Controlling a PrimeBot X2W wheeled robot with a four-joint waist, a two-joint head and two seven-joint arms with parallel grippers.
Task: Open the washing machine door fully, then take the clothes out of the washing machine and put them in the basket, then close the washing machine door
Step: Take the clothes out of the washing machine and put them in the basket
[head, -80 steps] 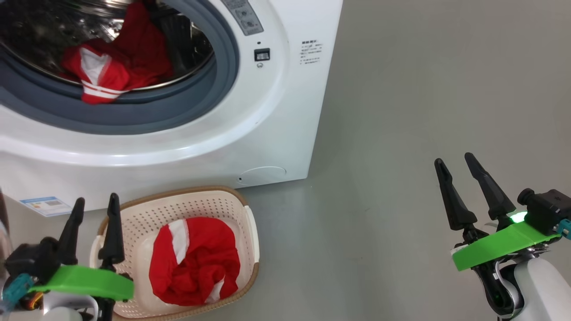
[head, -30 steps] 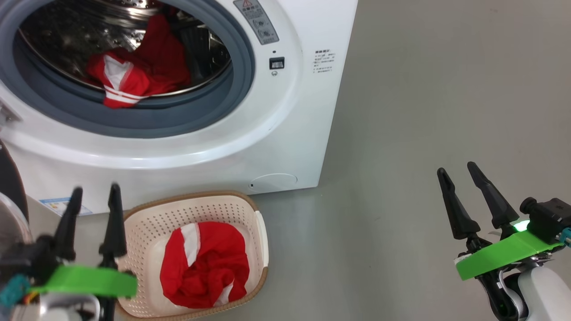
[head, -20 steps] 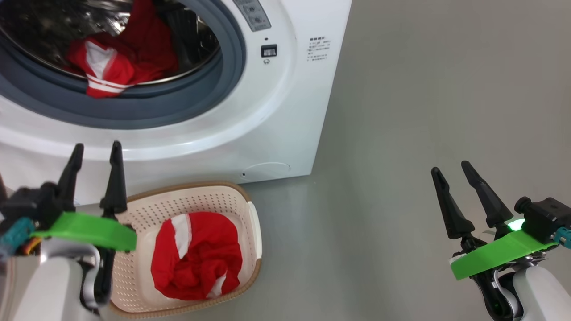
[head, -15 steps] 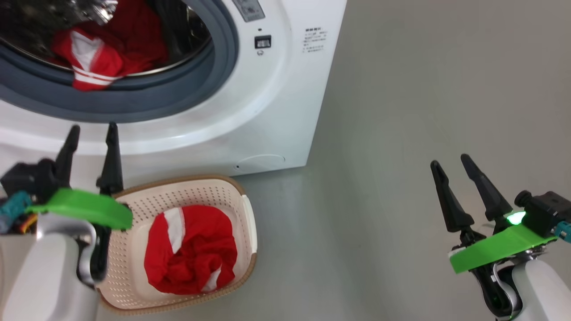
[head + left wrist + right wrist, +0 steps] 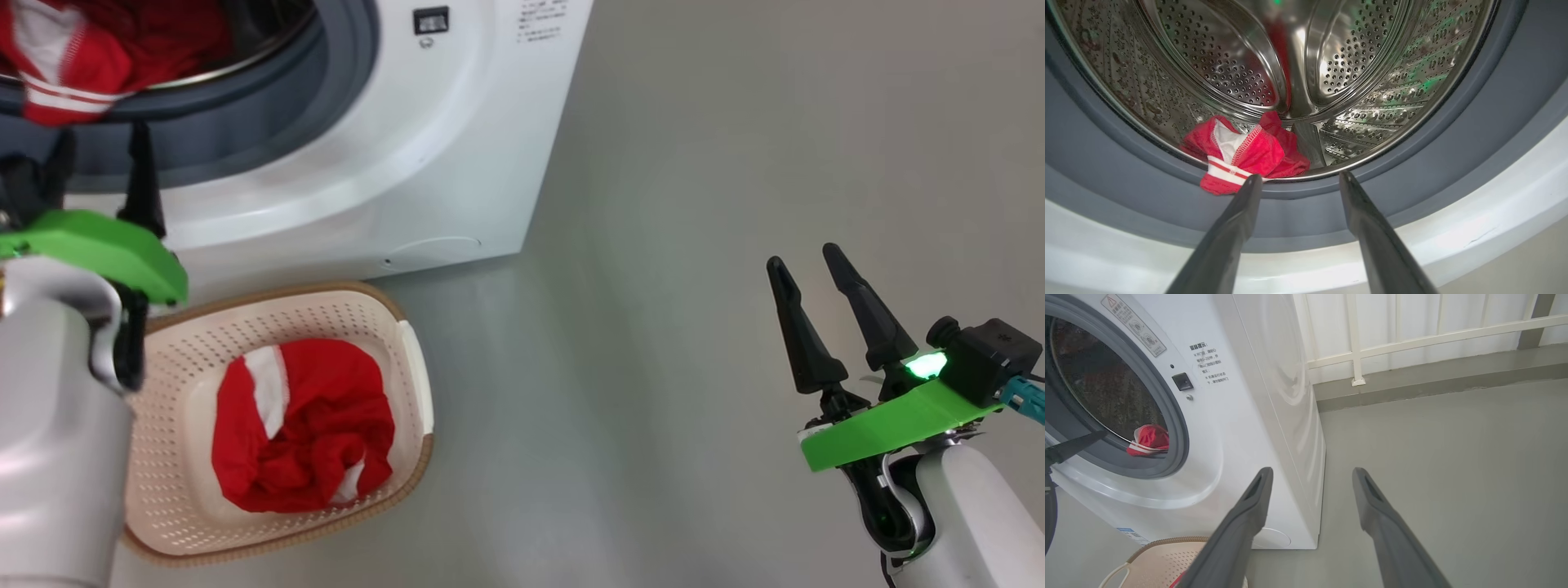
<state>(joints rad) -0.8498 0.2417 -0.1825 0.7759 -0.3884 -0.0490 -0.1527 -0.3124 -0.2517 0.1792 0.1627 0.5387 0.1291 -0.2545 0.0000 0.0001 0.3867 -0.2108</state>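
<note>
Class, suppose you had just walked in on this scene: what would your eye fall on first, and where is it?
The bright red garment bundled in the cream basket on the floor in front of the white washing machine stands out most. A second red piece drapes over the front lip of the shiny steel drum, and the open left gripper points straight at it.

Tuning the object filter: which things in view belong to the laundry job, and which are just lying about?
Job: washing machine; red garment in the drum; basket; red garment in the basket; left gripper, open, aimed at the drum.
Lying about: white railing; warning sticker; grey floor.
</note>
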